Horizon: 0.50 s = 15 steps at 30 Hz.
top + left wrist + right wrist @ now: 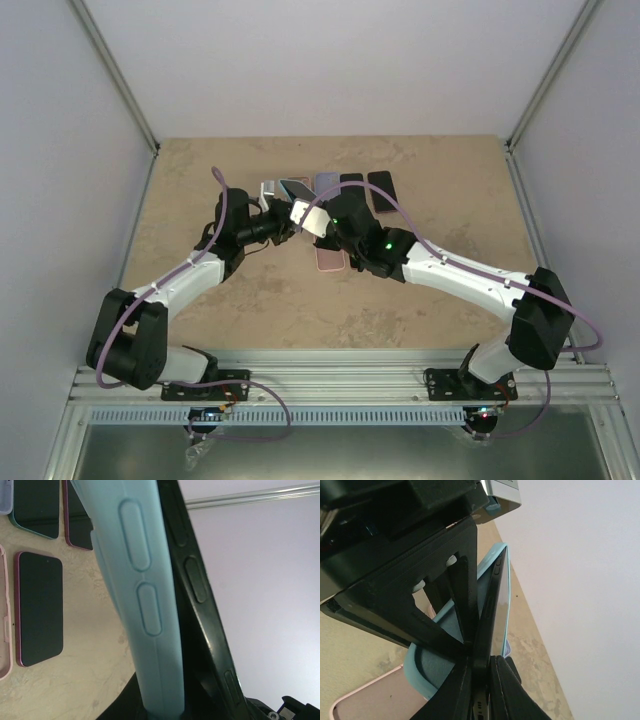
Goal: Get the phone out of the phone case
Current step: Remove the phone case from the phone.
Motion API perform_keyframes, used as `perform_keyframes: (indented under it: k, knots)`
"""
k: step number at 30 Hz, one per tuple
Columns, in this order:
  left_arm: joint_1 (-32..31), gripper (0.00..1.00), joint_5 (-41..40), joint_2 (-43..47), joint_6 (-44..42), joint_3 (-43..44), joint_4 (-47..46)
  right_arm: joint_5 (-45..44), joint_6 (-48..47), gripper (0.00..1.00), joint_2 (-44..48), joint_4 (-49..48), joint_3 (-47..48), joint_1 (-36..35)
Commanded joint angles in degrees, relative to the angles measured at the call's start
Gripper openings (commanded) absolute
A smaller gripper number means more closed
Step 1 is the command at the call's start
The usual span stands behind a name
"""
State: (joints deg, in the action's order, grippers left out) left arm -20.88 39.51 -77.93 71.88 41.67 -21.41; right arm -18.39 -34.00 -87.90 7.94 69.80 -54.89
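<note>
A black phone (200, 605) is coming apart from a light blue case (145, 605), held up above the table between both arms (300, 212). My left gripper (165, 707) is shut on the case's lower end; it sits left of the pair in the top view (283, 224). My right gripper (482, 680) is shut on the phone's edge (490, 615), with the blue case (427, 665) spread away to its left. In the top view the right gripper (322, 222) sits right of the pair. The phone's top is tilted out of the case; its lower end still sits near the case.
A bare magenta-framed phone (40, 607) and an empty pink case (4, 630) lie on the table below. More phones lie in a row at the back (352, 186) (381, 190). A pink case (330, 260) lies under the right wrist. Walls enclose the table.
</note>
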Motion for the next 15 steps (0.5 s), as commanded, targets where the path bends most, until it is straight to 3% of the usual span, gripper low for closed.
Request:
perform_keyframes:
  k: [1, 5, 15]
  knots:
    - [-0.54, 0.00, 5.55, 1.59, -3.70, -0.04, -3.34, -4.65, 0.83, 0.01, 2.44, -4.66, 0.94, 2.83]
    - [-0.69, 0.00, 8.44, 1.98, -1.29, -0.67, -7.55, -6.77, -0.89, 0.16, 2.09, -7.62, -1.18, 2.77]
    - [-2.74, 0.00, 11.54, 2.19, 1.30, -1.21, -12.30, -10.49, -4.93, 0.17, 0.02, -15.03, -2.39, 2.73]
